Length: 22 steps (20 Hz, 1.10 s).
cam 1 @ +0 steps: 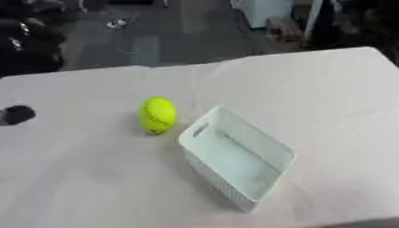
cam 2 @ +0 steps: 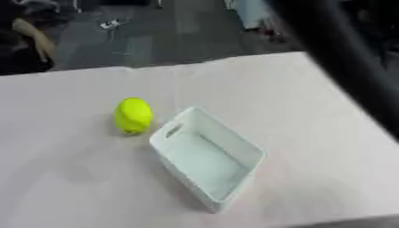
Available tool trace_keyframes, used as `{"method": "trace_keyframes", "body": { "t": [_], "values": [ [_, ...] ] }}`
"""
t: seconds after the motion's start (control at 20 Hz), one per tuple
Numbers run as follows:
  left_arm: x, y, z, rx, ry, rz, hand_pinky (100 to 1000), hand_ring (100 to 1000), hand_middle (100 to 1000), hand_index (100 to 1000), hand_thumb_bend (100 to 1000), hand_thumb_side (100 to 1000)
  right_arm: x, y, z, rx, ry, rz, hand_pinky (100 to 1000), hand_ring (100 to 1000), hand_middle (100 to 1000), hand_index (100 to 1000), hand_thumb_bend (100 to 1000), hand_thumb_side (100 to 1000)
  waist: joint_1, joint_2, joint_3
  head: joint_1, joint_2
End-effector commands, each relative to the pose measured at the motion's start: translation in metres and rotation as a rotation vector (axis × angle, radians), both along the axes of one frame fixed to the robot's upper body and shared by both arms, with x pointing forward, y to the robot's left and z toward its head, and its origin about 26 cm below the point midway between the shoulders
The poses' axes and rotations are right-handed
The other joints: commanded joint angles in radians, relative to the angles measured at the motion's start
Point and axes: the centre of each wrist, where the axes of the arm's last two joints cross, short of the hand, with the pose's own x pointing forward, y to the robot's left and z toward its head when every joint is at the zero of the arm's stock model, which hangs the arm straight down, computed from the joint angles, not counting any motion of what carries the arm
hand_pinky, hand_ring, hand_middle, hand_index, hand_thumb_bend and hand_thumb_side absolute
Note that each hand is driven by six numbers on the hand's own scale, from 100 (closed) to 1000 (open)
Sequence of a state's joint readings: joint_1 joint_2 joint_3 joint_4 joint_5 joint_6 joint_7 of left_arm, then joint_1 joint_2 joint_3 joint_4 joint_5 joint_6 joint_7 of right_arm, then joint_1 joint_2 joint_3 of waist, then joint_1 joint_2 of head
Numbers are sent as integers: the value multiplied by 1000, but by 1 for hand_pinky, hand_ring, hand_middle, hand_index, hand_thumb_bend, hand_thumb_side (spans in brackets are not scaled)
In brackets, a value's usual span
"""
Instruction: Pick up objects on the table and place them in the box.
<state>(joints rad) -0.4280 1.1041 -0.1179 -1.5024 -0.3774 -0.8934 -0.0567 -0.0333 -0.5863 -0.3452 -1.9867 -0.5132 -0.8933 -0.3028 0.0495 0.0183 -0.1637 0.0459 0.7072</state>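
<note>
Left edge: a dark part of our left hand (cam 1: 17, 114); whether its fingers are spread we cannot tell. Ball (cam 1: 157, 115): yellow-green, round, on the bench (cam 1: 86, 178) just beside the box (cam 1: 265, 178). We judge it light and smooth; grasp around its middle. Box: white, empty, long axis near-right to far-left.

no readable text, labels or numbers on ball (cam 1: 157, 115), box (cam 1: 238, 156), table (cam 1: 86, 178)
</note>
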Motion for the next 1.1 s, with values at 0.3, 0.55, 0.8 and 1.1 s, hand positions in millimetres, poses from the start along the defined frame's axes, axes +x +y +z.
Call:
{"method": "trace_keyframes", "body": {
  "t": [0.3,0.55,0.8,1.1],
  "values": [
    [19,5,10,141,37,54,852,844,848,861,354,827,8,8,28,15,-86,69,100,284,402,561,124,888,18,5,-54,54,-23],
    [27,1,4,151,52,55,860,848,848,860,358,827,13,14,38,40,-116,127,100,284,404,566,108,894,30,15,-87,69,-40],
    [33,-4,-2,185,67,60,890,871,858,858,371,821,17,19,49,62,-146,189,100,284,405,570,126,878,40,28,-117,92,-67],
    [37,-5,-6,208,60,71,1000,954,905,868,385,819,21,24,56,77,-173,245,100,284,408,578,122,879,53,45,-138,114,-93]
  ]
}}
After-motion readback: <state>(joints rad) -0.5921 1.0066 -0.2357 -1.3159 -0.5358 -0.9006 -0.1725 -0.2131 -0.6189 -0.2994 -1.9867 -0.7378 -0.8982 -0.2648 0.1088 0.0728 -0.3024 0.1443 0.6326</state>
